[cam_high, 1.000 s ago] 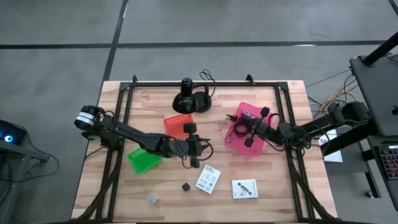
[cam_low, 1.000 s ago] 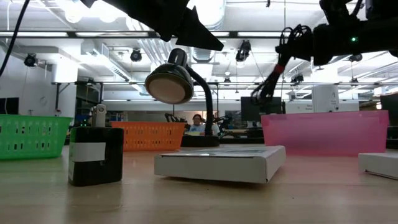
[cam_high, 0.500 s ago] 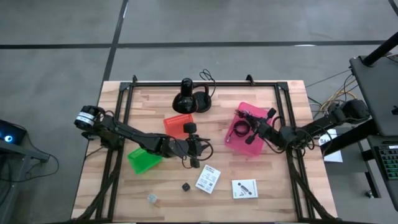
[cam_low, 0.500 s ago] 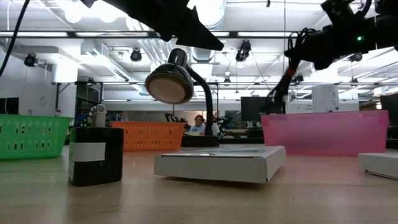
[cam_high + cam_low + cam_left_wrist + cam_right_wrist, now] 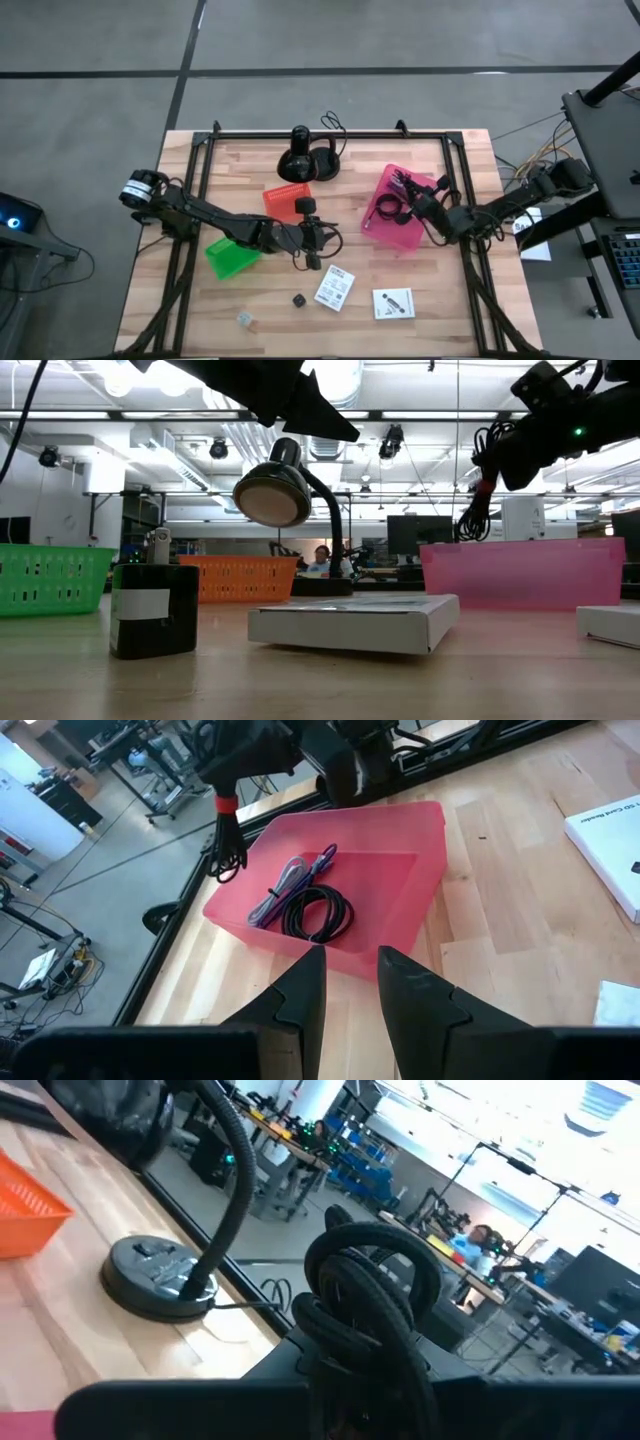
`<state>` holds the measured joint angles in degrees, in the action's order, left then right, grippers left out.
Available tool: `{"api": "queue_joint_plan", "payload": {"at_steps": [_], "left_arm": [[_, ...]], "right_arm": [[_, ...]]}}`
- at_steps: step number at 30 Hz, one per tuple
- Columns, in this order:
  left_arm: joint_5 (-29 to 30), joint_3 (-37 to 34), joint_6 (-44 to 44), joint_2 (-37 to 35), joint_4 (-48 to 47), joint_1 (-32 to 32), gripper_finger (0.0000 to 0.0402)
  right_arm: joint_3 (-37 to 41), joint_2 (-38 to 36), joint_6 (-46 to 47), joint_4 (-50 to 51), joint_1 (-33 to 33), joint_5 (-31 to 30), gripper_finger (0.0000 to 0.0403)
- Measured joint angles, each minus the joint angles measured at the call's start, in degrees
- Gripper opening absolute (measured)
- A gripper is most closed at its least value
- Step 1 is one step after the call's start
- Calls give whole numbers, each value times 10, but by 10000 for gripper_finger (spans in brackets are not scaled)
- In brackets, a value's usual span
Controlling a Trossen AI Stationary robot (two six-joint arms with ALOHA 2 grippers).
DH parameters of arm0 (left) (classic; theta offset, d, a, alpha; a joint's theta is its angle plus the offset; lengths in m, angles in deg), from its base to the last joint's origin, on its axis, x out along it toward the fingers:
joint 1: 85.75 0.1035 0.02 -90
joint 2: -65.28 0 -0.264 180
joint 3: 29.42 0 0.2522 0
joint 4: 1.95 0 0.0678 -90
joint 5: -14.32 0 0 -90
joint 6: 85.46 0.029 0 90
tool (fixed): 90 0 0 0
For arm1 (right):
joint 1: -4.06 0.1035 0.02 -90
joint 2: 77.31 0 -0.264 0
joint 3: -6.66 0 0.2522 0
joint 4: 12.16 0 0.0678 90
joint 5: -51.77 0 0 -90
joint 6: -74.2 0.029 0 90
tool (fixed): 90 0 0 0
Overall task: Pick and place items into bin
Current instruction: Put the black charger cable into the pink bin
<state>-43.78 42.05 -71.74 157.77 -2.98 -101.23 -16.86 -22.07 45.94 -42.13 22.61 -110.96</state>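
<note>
Right gripper hangs over the pink bin in the high view, fingers pinched on a black coiled cable held above the bin's far side; the left gripper waits mid-table near two white cards, with a tiny black cube and a small clear piece closer to the front edge. Low view: the right gripper is raised above the pink bin, the cable dangling from it just over the rim; a card and the cube lie in front. Left wrist view: its fingers stand slightly apart with nothing between them, facing the bin, where a purple strap lies touching a second black cable. Right wrist view: the cable sits clamped in the fingers.
</note>
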Motion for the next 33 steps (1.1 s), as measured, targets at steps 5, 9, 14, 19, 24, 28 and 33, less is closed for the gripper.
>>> {"api": "queue_joint_plan", "payload": {"at_steps": [5,9,14,19,24,28,33], "left_arm": [[0,0,0,0,1,0,77],[0,0,0,0,1,0,77],[0,0,0,0,1,0,77],[0,0,0,0,1,0,77],[0,0,0,0,0,0,77],[0,0,0,0,0,0,77],[0,0,0,0,-1,0,77]], "right_arm": [[0,0,10,8,0,-11,18],[0,0,27,20,0,-11,18],[-1,0,51,21,0,-10,18],[-10,-1,74,68,0,-10,18],[-74,-5,203,279,0,96,18],[-139,3,372,498,-1,101,18],[-156,9,469,620,-1,97,18]]}}
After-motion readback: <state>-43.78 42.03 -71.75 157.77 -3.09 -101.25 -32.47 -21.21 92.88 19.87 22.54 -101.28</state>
